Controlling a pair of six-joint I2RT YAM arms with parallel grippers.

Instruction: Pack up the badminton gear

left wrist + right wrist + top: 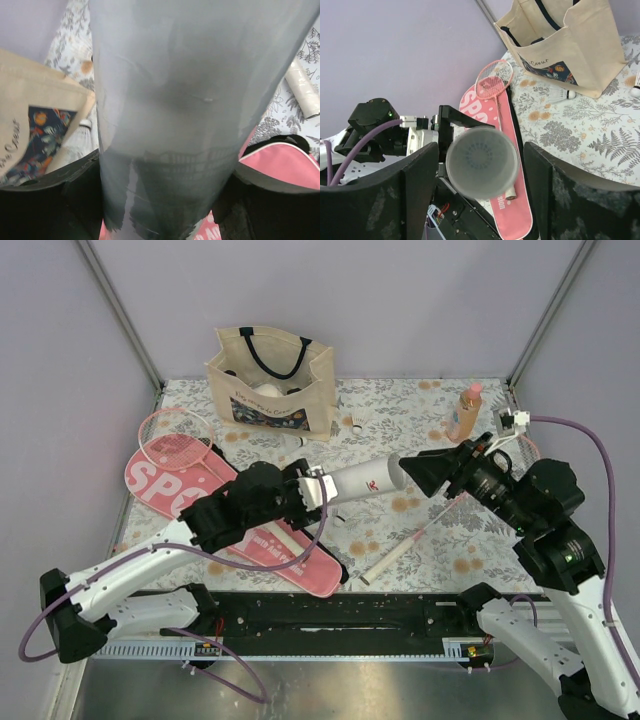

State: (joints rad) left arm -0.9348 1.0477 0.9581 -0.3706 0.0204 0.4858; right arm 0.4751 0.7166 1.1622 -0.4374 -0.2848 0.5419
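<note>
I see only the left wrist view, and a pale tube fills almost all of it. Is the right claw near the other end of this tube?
Observer: Yes. From above, the right claw sits at the far end of the long white plastic tube, opposite the left claw.
Operator: Does it grip?
Observer: Seemingly not: its wrist view shows a gap between its fingers and the tube.
Operator: Any racket nearby?
Observer: One thin pink-rimmed racket lies along the pink racket-shaped case.

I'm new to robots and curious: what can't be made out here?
Tote bag contents: top view, its walls hide most.
Second racket head: top view, right arm covers it.
Pink racket case lettering: top view, left arm covers the rest.
White tube: left wrist view, blurred, fills the frame.
</note>
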